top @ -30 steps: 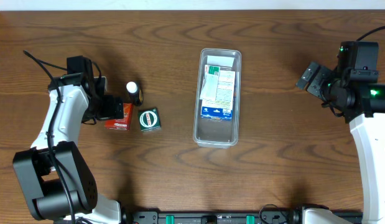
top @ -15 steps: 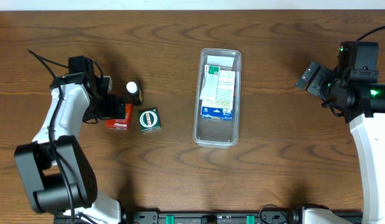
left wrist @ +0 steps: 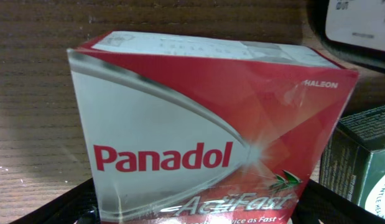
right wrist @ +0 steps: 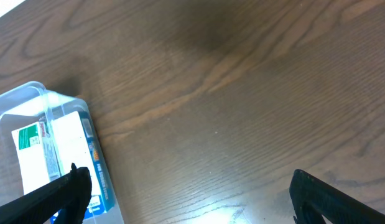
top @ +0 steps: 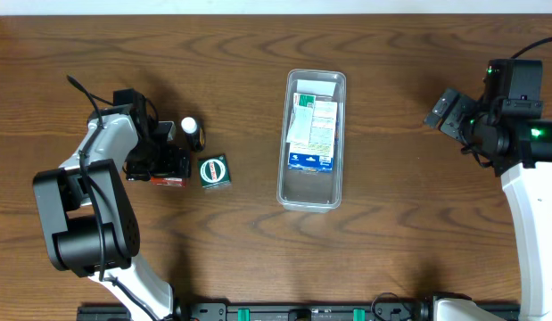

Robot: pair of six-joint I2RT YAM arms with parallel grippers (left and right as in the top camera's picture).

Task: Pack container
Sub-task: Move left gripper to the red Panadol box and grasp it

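— Anything at the left gripper (top: 168,161)?

— Down over a red box (left wrist: 198,137), with fingers (left wrist: 80,208) on either side of it. Cannot tell whether clamped tight or merely alongside.

— Whereabouts on the table (top: 258,259)?

— Toward the left edge, roughly halfway between the far and near edges. Just beside the red box, on the side away from the left edge, a green box (top: 214,170). A little beyond both, toward the far edge, a small dark bottle (top: 192,132) with a white cap.

— And the right gripper (right wrist: 189,183)?

— Spread wide, with nothing between the fingers and only bare wood underneath. Held over the table near the right edge, well apart from everything else.

— Location of the container (top: 309,189)?

— Around the middle of the table, slightly nearer the right edge than the left, with the long sides running from far edge to near edge. Clear plastic, rounded corners, rim all round. Inside, a green-and-white box and a blue-and-white box (top: 313,134) lying side by side and filling the far and middle part. Bare floor at the near end. Well apart from both grippers.
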